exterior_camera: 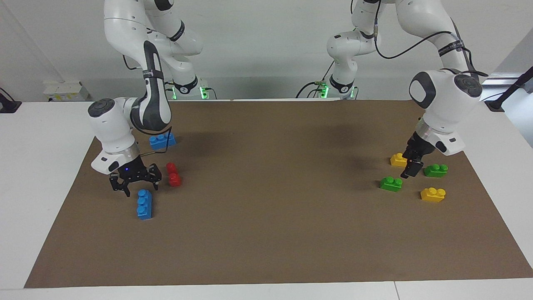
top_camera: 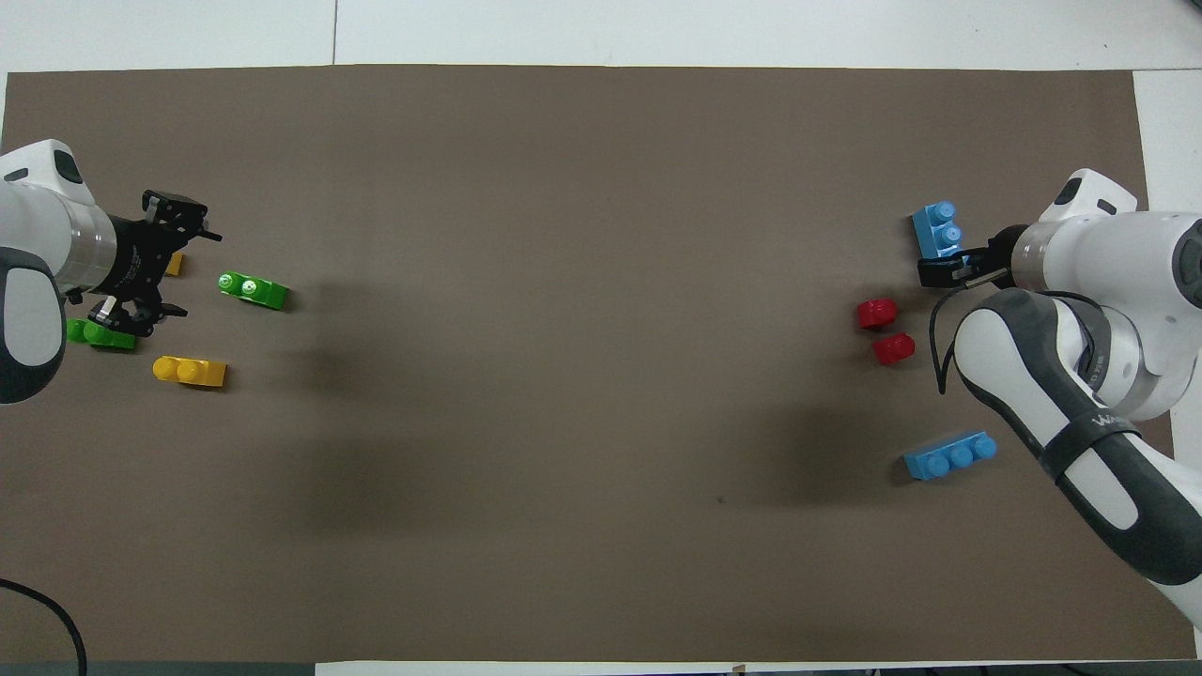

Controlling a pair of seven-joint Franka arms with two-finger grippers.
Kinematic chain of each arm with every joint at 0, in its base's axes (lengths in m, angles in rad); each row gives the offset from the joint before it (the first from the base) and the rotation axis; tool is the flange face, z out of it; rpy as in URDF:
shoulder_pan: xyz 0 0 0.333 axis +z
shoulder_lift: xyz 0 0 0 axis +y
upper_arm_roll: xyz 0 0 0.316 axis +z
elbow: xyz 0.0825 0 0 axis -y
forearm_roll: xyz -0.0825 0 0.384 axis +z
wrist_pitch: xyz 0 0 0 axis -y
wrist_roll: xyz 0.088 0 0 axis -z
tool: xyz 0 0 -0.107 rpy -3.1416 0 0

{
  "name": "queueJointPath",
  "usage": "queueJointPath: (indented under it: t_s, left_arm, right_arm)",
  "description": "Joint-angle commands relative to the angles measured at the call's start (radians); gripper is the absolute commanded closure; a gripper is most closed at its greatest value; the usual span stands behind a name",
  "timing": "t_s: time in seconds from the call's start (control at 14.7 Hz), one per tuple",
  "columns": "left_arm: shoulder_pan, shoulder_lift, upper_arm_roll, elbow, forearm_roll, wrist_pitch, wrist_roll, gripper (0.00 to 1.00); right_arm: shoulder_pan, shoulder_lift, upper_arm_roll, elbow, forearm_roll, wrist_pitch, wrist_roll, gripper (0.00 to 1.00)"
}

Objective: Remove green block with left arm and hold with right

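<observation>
Left gripper hangs at right of facing view, raised off the mat, empty; in overhead view at far left, jaws spread apart. Green block lies flat on the mat at lower right of facing view, just below-left of the gripper tips, not touched; overhead it sits right of the gripper. 2nd green block lies just right of the gripper. Two yellow blocks nearby. Right gripper at left of facing view, jaws wide apart, empty, just above the end of a blue brick. Red block beside it; another blue brick above.
</observation>
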Motion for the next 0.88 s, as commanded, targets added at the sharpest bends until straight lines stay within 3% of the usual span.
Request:
queueJointPath:
  t_s: [0.0, 0.41, 0.68, 0.81]
  left_arm:
    - [-0.025, -0.008, 0.010, 0.065, 0.019, -0.106, 0.066, 0.00]
    - [-0.039, -0.069, 0.010, 0.112, 0.024, -0.192, 0.398, 0.00]
    - [-0.039, -0.119, 0.011, 0.113, 0.024, -0.249, 0.632, 0.00]
    - [-0.039, -0.139, 0.010, 0.118, 0.040, -0.280, 0.726, 0.00]
  right_arm:
    - [-0.006, -0.088, 0.002, -0.010, -0.007, -0.127, 0.017, 0.00]
    - [-0.003, -0.249, -0.006, -0.001, -0.027, -0.398, 0.022, 0.00]
    - [0.008, -0.307, -0.017, 0.017, -0.030, -0.527, 0.022, 0.00]
    - [0.008, -0.310, -0.018, 0.078, -0.046, -0.641, 0.081, 0.00]
